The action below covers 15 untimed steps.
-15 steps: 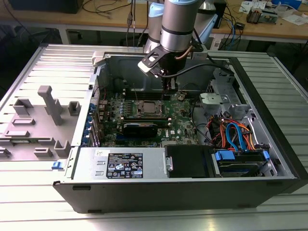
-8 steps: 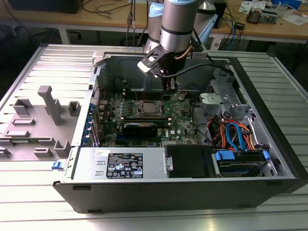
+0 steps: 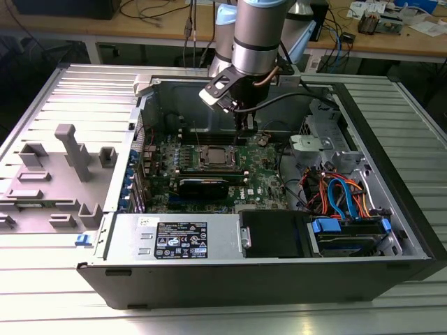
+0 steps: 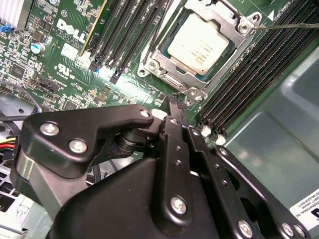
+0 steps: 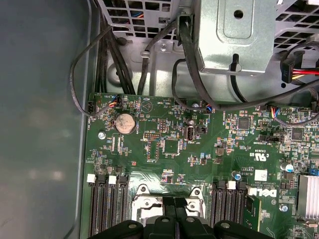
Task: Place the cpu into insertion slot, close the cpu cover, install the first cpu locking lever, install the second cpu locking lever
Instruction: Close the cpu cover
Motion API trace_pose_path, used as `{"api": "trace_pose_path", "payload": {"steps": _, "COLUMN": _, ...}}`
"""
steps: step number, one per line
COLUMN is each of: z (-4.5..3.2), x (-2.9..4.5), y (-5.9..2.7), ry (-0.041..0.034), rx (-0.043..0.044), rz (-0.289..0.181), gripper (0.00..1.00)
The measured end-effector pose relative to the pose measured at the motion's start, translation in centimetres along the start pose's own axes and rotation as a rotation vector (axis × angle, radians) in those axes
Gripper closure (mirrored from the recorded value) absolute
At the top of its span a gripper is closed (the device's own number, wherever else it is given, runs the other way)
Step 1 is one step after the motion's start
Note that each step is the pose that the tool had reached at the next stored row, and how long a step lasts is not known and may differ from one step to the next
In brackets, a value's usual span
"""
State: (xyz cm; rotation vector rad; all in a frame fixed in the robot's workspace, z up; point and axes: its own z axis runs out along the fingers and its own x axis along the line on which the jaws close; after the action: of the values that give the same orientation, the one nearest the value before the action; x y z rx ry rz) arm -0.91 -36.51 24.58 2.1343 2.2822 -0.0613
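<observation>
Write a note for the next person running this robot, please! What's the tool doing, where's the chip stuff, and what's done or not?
Tool: shut, holding nothing, hovering over the green board close beside the chip.
Chip: seated in the board, metal top up.
Cover: lying flat around the chip.
Done: chip placed, cover closed.
Left: one lever. One thin lever sticks out past the cover's corner and looks unlatched; check both.
</observation>
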Motion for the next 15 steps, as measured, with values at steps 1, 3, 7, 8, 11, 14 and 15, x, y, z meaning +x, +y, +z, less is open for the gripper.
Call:
{"api": "trace_pose_path", "payload": {"steps": 1, "z": 0.0, "x": 0.0, "y": 0.0, "ry": 0.0, "rx": 0.0, "rz": 0.0, "gripper": 0.89}}
{"api": "trace_pose_path", "payload": {"steps": 3, "z": 0.0, "x": 0.0, "y": 0.0, "ry": 0.0, "rx": 0.0, "rz": 0.0, "gripper": 0.89}}
{"api": "trace_pose_path", "payload": {"steps": 7, "z": 0.01, "x": 0.0, "y": 0.0, "ry": 0.0, "rx": 0.0003, "rz": 0.0, "gripper": 0.89}}
{"api": "trace_pose_path", "payload": {"steps": 8, "z": 0.01, "x": 0.0, "y": -0.02, "ry": 0.0, "rx": 0.0003, "rz": 0.0, "gripper": 0.89}}
{"api": "trace_pose_path", "payload": {"steps": 11, "z": 0.06, "x": 0.02, "y": -0.35, "ry": 0.0002, "rx": 0.0002, "rz": 0.0, "gripper": 0.89}}
{"api": "trace_pose_path", "payload": {"steps": 14, "z": 0.18, "x": -0.13, "y": -0.65, "ry": 0.0003, "rx": 0.0001, "rz": 0.0, "gripper": 0.89}}
{"api": "trace_pose_path", "payload": {"steps": 15, "z": 0.21, "x": -0.22, "y": -0.69, "ry": 0.0003, "rx": 0.0, "rz": 0.0, "gripper": 0.89}}
